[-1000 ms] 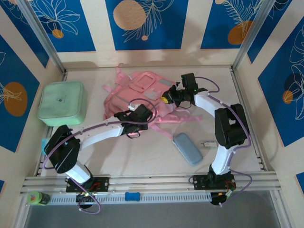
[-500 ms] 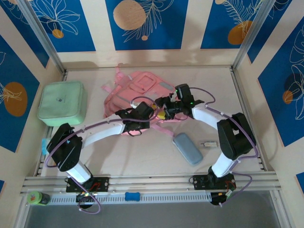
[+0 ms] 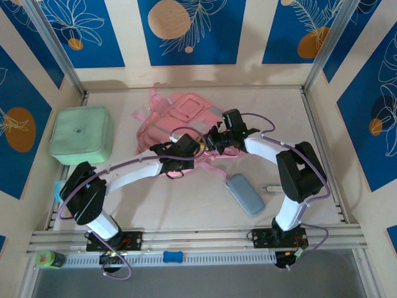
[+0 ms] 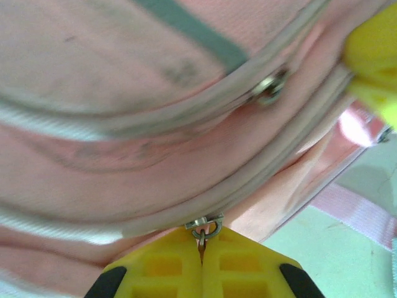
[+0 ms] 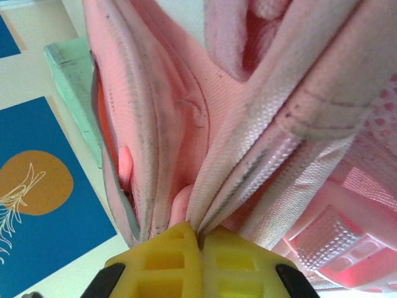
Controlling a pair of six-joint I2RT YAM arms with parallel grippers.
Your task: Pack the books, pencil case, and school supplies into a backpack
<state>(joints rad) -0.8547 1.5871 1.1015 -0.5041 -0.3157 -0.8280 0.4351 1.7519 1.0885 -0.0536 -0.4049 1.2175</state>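
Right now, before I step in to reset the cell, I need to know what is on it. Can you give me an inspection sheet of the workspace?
Surface: pale table, edged by metal rails.
Job's things: pink backpack lying mid-table; grey-blue pencil case lying apart from it, nearer the right arm's base.
Clutter: mint-green lidded box at the left; small metal item beside the pencil case, too small to identify.
End effectors: left end effector shut on the backpack's zip pull; right end effector shut on a fold of backpack fabric.
Cables: purple cables run along both arms.
Surroundings: blue flower-print wall panels.
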